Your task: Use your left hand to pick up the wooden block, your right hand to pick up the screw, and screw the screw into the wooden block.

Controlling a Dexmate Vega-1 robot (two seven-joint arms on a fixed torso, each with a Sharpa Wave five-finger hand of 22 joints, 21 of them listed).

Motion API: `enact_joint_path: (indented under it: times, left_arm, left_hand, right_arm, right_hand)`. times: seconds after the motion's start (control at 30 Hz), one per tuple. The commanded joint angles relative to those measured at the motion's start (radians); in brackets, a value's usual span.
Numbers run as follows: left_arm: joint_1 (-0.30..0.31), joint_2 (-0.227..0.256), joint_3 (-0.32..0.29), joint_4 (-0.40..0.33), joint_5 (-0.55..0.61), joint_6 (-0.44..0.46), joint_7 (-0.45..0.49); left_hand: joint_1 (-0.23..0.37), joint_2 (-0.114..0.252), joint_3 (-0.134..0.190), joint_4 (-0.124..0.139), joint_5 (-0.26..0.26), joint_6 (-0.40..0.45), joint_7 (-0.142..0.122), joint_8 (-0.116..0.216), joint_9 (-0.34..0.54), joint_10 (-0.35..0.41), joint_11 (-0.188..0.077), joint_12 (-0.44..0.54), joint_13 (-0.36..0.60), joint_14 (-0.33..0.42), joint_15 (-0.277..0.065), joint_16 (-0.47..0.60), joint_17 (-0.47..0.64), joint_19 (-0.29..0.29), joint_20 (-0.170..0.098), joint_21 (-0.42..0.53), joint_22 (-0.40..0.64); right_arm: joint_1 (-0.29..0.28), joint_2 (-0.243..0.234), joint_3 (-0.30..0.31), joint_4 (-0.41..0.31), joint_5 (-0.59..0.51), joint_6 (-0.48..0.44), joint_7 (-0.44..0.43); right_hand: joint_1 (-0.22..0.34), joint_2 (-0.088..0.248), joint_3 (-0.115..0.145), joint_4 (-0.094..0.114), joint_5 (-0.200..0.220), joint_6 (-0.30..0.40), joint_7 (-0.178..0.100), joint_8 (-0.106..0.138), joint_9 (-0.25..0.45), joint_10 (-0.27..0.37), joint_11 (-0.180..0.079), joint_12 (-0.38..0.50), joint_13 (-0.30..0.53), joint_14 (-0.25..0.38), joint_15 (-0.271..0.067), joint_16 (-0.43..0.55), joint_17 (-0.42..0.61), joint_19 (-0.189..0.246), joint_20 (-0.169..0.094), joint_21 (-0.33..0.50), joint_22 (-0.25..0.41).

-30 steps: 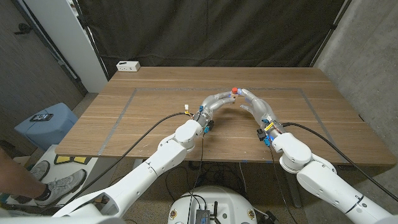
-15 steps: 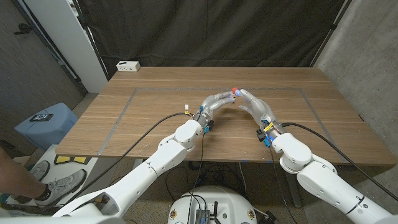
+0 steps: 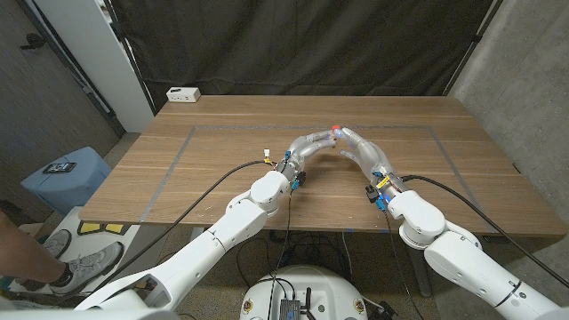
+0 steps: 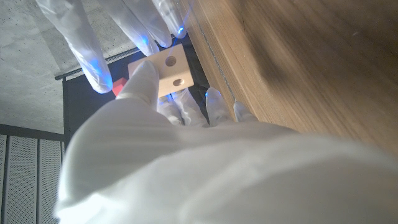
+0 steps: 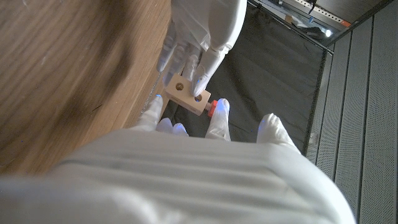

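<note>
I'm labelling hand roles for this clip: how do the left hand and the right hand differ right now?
The left hand holds the pale wooden block, two holes showing; the right hand holds the red-headed screw at the block's side. The left hand reaches in from the robot's left, the right hand from its right. Both wear whitish gloves and meet above the table.

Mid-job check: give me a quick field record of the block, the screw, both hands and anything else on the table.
wooden block: held up by the left hand, two holes visible on one face
screw: red, at the right hand's fingertips beside the block; not visibly in a hole
hands: meet above the table's middle
screw depth: cannot tell
other: white box at the far left corner
</note>
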Motion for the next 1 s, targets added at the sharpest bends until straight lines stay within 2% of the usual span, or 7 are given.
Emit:
enact_joint_path:
  times: [0.03, 1.0]
  left_arm:
    - [0.004, 0.001, -0.001, -0.001, 0.001, -0.004, 0.001]
    - [0.002, 0.003, 0.0, -0.007, 0.003, -0.002, -0.002]
  left_hand:
    - [-0.001, 0.011, 0.001, 0.006, 0.004, 0.017, 0.011, 0.005, 0.002, 0.009, 0.003, 0.004, 0.003, 0.009, -0.062, 0.005, 0.001, 0.009, 0.001, 0.004, 0.004]
    - [-0.001, 0.01, 0.001, 0.005, 0.004, 0.014, 0.009, 0.004, 0.002, 0.007, 0.002, 0.004, 0.003, 0.008, -0.062, 0.005, 0.001, 0.009, 0.001, 0.004, 0.004]
  right_arm:
    - [-0.009, 0.003, 0.011, -0.004, -0.005, 0.007, -0.015]
    - [0.007, 0.01, 0.033, 0.029, 0.012, 0.014, -0.004]
  right_hand:
    - [0.001, 0.007, 0.004, 0.0, -0.002, 0.005, -0.001, 0.005, 0.0, 0.007, 0.001, 0.008, 0.003, 0.0, -0.004, 0.001, 0.005, 0.008, 0.003, 0.001, 0.002]
    - [0.001, 0.005, 0.004, -0.001, -0.002, -0.015, -0.009, -0.01, 0.0, 0.01, 0.0, 0.008, 0.004, -0.002, -0.004, 0.001, 0.005, 0.008, 0.004, 0.0, 0.002]
